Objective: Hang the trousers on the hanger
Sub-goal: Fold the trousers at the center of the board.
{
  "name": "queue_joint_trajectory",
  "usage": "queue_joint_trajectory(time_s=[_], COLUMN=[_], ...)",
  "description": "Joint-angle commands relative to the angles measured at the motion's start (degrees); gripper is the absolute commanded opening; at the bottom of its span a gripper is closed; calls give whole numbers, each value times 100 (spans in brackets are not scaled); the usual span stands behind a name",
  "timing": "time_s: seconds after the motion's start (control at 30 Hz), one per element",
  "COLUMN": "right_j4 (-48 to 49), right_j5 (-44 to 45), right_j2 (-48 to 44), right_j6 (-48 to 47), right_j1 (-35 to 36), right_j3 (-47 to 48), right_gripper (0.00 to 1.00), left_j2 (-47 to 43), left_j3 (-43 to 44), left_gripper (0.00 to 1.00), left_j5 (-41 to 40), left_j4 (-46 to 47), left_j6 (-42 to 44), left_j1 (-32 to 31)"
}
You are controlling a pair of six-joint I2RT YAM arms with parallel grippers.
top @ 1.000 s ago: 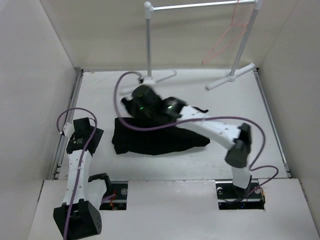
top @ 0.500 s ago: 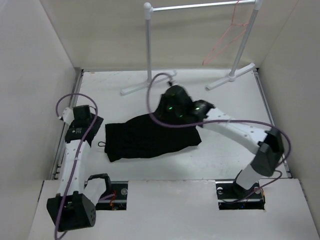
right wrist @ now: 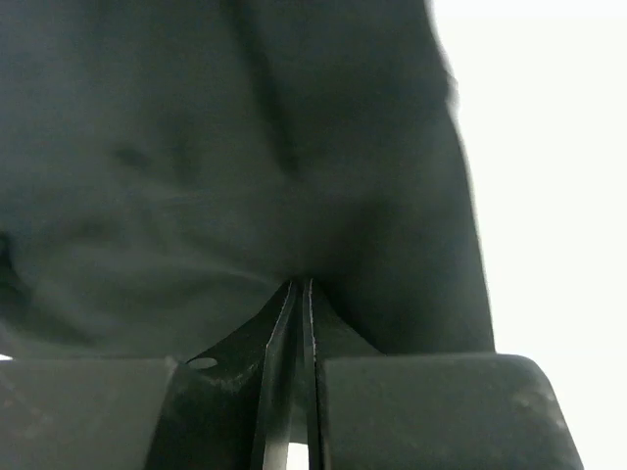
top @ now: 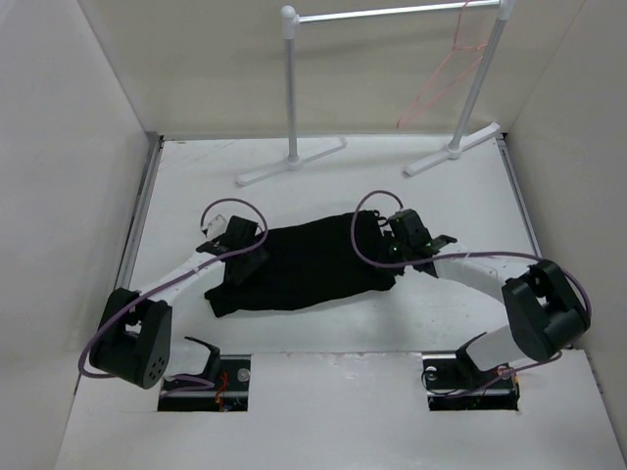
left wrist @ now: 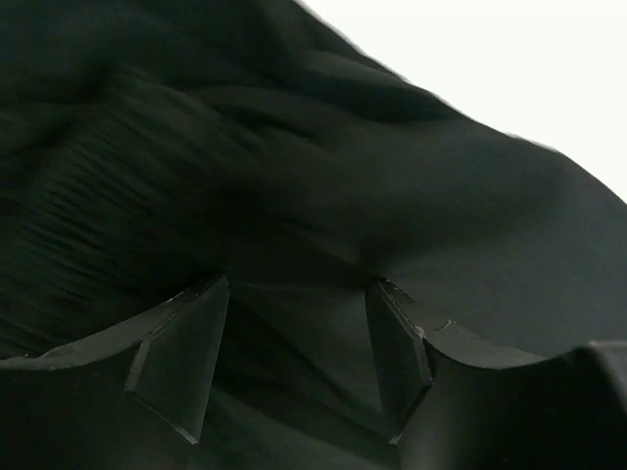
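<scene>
The black trousers [top: 309, 266] lie spread flat in the middle of the white table. The pink-orange wire hanger [top: 443, 76] hangs from the rail at the back right, far from both arms. My right gripper [top: 390, 253] is at the trousers' right edge; in the right wrist view [right wrist: 297, 286] its jaws are pressed together on a pinch of the black fabric [right wrist: 245, 166]. My left gripper [top: 253, 255] is low over the trousers' left part; in the left wrist view [left wrist: 294, 343] its jaws stand wide apart with black cloth [left wrist: 323, 196] between and under them.
A grey metal rail rack [top: 392, 12] with white joints stands at the back, its feet [top: 292, 163] on the table behind the trousers. White walls close in the left, right and back sides. Purple cables loop off both arms.
The right arm moved across to the trousers' right edge and dropped low. The left arm swung in from the left edge onto the trousers' left part.
</scene>
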Motion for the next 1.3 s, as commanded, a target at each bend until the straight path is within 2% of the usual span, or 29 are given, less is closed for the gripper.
queue_joint_trajectory(time_s=[0.0,0.13,0.27,0.4,0.5,0.57,0.67,0.8,0.9,1.07,1.27], right_j4=[704,951,593,-67,-287,-227,80,844,1301,1470,1716], right_j5=[-119,-232,-242,-31,-179,-399,-716,-909,-1093,-1208,-1130], right_j2=[-308,-247,-755,-1493,-1557,-1285,-601,410,1288,2564,3014], right_j6=[387,739,889,636,380,205,55,81,107,387,854], right_j1=[-64,-20,322,148,-2,-20,-20,-257,-494,-837,-864], right_j3=[-515,-1132,-1274,-810,-168,280,869,1266,1599,2188,2321], right_gripper=[12,11,13,28,34,32,22,15,13,10,10], left_j2=[143,266,-31,-392,-586,-621,-507,-349,-453,-919,-1517], left_j3=[-360,-580,-344,174,473,597,694,501,107,-623,-1108], left_gripper=[56,56,56,56,53,47,38,37,37,37,37], left_j5=[-298,-201,-17,150,177,177,186,98,89,71,45], left_j4=[365,585,445,-28,-301,-390,-399,-258,-188,-240,-583], left_j6=[-91,137,331,498,533,498,349,86,-55,-152,-205], left_j1=[392,814,912,763,456,131,-475,-1030,-1118,-1118,-1004])
